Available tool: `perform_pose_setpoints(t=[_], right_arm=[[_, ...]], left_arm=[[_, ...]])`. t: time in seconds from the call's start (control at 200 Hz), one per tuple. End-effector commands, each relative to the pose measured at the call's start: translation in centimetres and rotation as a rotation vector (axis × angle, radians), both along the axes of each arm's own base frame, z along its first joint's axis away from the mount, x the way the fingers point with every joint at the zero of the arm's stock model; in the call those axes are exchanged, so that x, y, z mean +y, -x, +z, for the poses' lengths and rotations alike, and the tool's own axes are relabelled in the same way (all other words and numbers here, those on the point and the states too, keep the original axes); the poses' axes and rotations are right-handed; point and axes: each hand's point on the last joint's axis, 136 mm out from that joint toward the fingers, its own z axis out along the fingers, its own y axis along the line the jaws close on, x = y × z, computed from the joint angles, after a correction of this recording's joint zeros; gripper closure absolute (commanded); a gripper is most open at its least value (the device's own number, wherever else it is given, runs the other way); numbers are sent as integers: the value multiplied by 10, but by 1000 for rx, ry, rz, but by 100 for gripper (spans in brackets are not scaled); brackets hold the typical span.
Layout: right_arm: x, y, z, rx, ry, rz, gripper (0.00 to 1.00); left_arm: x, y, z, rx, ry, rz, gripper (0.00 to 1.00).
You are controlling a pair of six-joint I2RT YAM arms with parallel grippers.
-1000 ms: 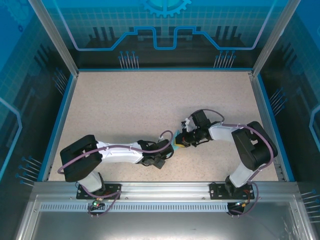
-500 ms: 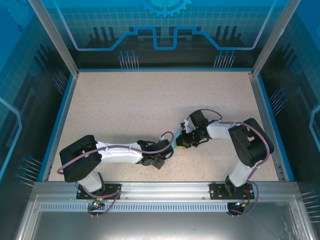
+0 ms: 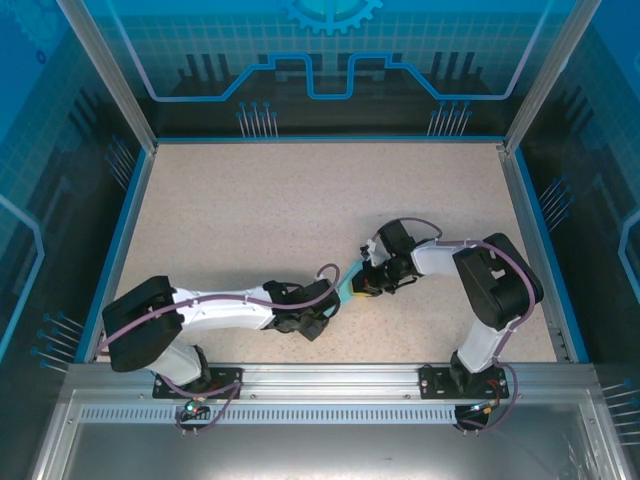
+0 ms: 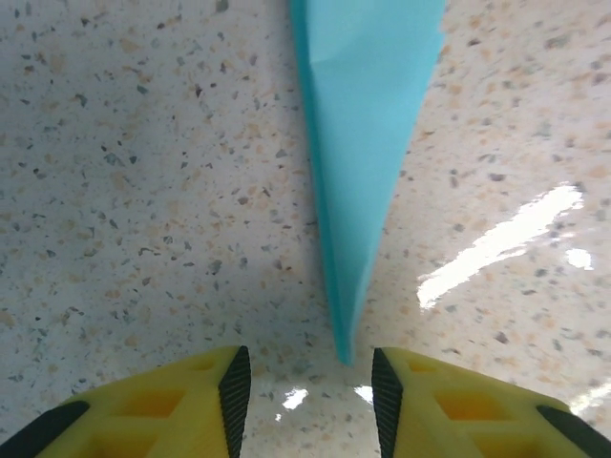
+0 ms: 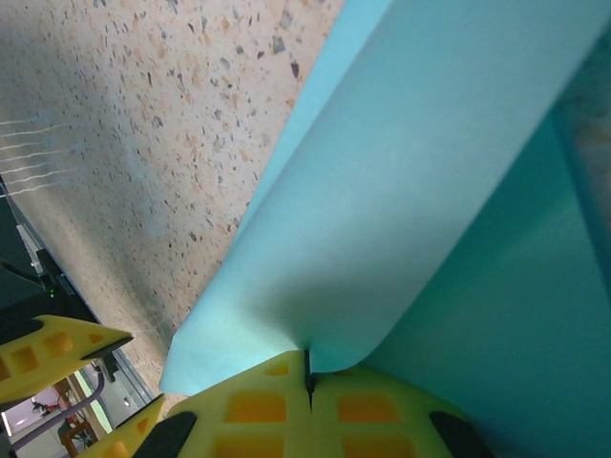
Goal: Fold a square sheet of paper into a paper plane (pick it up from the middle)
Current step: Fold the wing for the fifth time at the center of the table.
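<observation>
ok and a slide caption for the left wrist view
Left gripper open over the speckled table, its yellow fingers flanking the pointed tip of the light-blue paper plane.

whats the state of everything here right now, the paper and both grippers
left gripper: open, clamping nothing
right gripper: shut on the paper plane
paper plane: folded to a narrow point, pinched by the right gripper, its tip just at the gap between the open left jaws, untouched by them
</observation>
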Motion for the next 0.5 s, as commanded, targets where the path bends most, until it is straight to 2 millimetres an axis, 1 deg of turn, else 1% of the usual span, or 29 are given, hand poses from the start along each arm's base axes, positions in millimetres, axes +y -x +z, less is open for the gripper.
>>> perform_pose_setpoints(t=[0.0,0.095,0.21,0.275,0.345,0.405,0.495], right_arm=[[-8,1,-14,12,67,3,100],[-9,3,-15,14,74,5,100],[-9,3,-16,14,74,10,100],[-9,4,-17,17,74,12,100],[-9,4,-18,18,73,10,100],[-9,4,-17,17,73,10,100],[-9,4,-18,17,73,7,100]], left_arm=[[-3,10,12,34,63,-21,57],[-7,5,28,52,165,18,57],[2,-11,40,65,264,126,59],[5,-17,41,83,323,173,61],[5,-22,40,82,346,196,64],[-1,-24,40,96,371,202,69],[-11,-24,34,129,400,201,75]])
